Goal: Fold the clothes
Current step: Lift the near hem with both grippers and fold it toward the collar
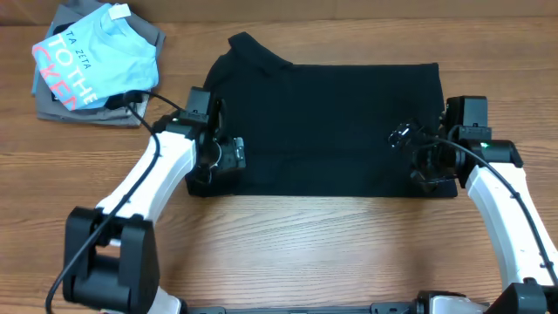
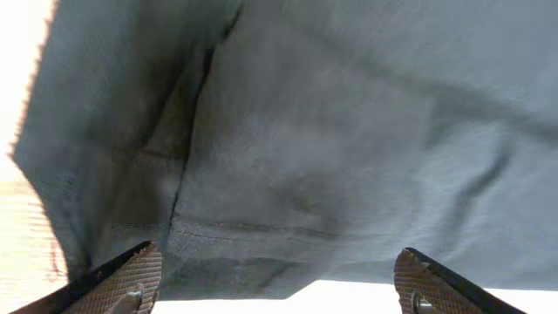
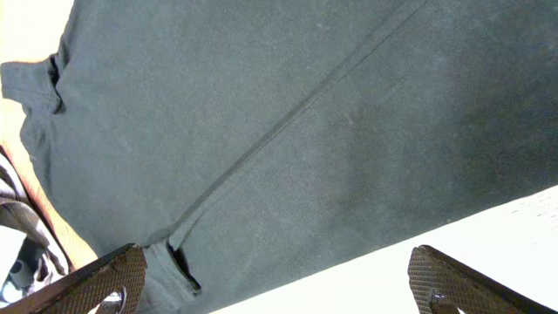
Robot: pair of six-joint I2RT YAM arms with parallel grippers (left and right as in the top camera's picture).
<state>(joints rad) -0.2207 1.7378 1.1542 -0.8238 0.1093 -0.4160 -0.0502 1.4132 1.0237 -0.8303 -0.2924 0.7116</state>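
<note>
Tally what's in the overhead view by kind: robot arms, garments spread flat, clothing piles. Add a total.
Robot arms: 2, left arm and right arm
Garments spread flat: 1, black shirt
Clothing piles: 1, light blue tee on grey garments
Total: 4

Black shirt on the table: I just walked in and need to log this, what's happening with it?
Two robot arms are working on the black shirt, which lies flat on the wooden table in a rough rectangle, a sleeve at its far left corner. The left arm is over the shirt's left edge, the right arm over its right edge. Both sets of jaws stand open above the fabric, gripping nothing. A light blue tee sits on a pile off to the side.
</note>
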